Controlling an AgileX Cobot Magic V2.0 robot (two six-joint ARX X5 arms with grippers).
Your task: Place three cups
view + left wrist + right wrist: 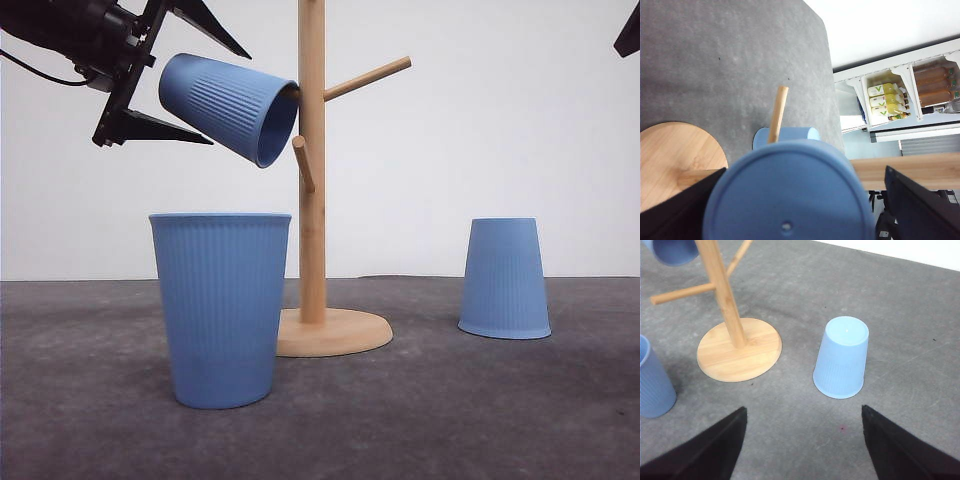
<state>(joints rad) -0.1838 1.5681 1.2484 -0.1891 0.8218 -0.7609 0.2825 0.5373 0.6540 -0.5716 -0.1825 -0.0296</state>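
Note:
One light-blue cup [225, 105] hangs tilted high on the wooden peg stand [312, 230], its mouth against the pole. My left gripper [230, 100] is open, its fingers straddling this cup's base end with gaps on both sides. In the left wrist view the cup's base [790, 200] sits between the spread fingers [920, 205]. A second cup [220, 305] stands upright on the table at front left. The third cup [505, 280] stands upside down to the right of the stand. My right gripper [803, 409] hovers open above the table near that upside-down cup [842, 357], holding nothing.
The stand's round wooden base [340, 335] rests on the grey mat [450, 420] between the two standing cups. Bare pegs [365, 78] stick out to the right and front. A white wall lies behind; shelves with bottles [890, 100] lie beyond the table edge.

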